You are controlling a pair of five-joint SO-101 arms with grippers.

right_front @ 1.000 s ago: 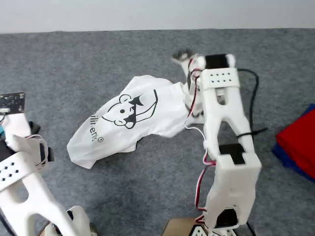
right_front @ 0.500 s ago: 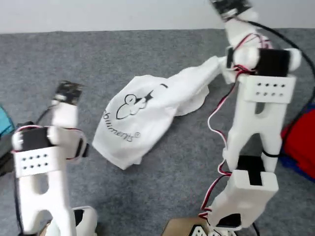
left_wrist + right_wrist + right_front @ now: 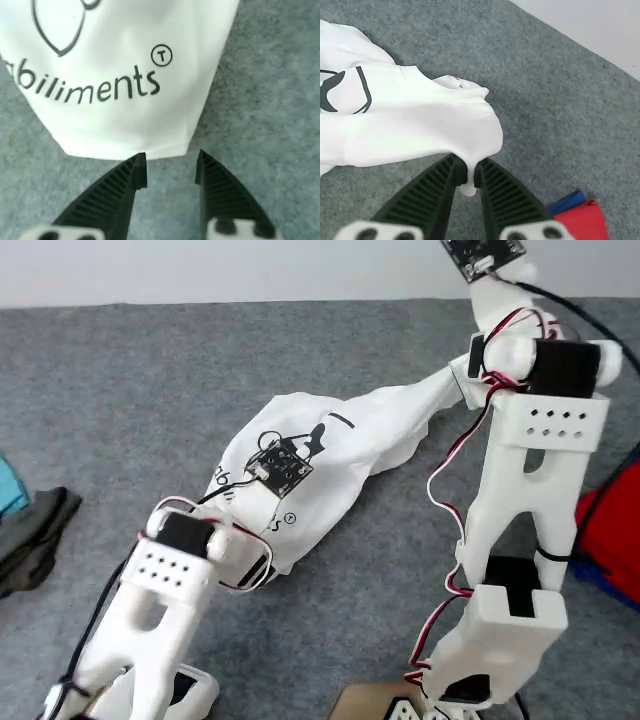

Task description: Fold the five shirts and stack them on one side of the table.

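The white shirt (image 3: 360,440) lies near the middle of the grey worktop (image 3: 150,390), its printed side facing up. One end is drawn out into a narrow neck that runs to the right arm at the far right.

You see the right pincer (image 3: 470,167) clamped on that end: a small fold of white cloth is pinched between its two black jaws, and the rest of the fabric spreads away from them.

The left pincer (image 3: 170,157) stands open at the opposite end of the shirt. Its two jaw tips sit just at the hem, below the printed lettering, with bare worktop in the gap between them. Whether the tips touch the cloth cannot be told. In the high view the left arm leans over this near end of the shirt.

At the right edge of the worktop, well apart from the white shirt, a red shirt (image 3: 587,220) lies folded on a blue shirt (image 3: 568,199). At the left edge rest a teal item (image 3: 8,485) and a dark item (image 3: 35,530), touching each other.
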